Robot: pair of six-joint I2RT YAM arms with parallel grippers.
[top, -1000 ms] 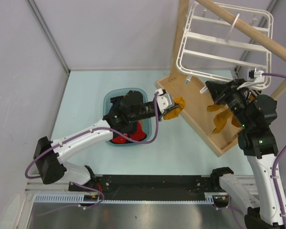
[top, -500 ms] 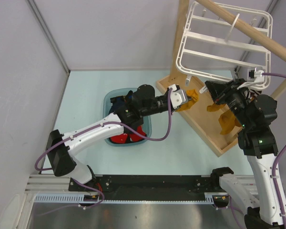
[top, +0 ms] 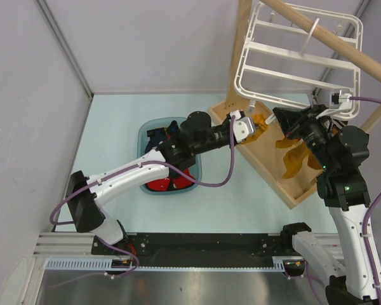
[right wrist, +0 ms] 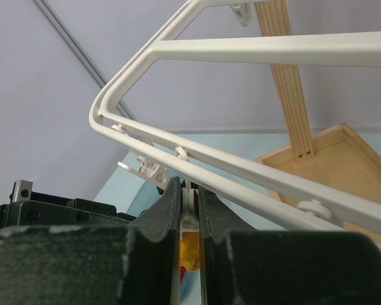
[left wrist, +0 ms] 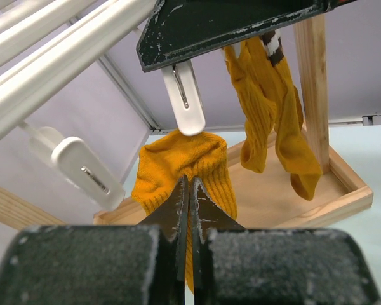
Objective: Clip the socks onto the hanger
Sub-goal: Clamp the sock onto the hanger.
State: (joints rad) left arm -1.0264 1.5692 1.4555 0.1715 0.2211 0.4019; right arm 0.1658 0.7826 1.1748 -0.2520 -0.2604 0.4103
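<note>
Mustard-yellow knit fills the centre of the left wrist view: the short sock is pinched below its upper edge between the closed fingers of the left gripper, which are clamped together on the fabric. Directly above the sock's upper edge, nearly touching it, hangs a white clip. The fingers of the right gripper are squeezed on the head of this clip, and whether its mouth is parted cannot be told. Farther back, in the upper right, two long socks with dark striped cuffs already hang from the hanger, in front of the post of the wooden rack.

Change: within the last second the left arm has moved the short sock a little way up and rightward to the hanger's lower left corner, while the right arm has held its place. The sock is thus presented for clipping. The judged remainder of this step is to feed its edge into the clip and release.

Views compared: the overhead view alone shows both arms meeting and the basin left behind. The left wrist view alone shows the sock's edge against the clip. The right wrist view alone shows its fingers closed on the clip under the hanger's rail, with only a sliver of yellow below.
</note>
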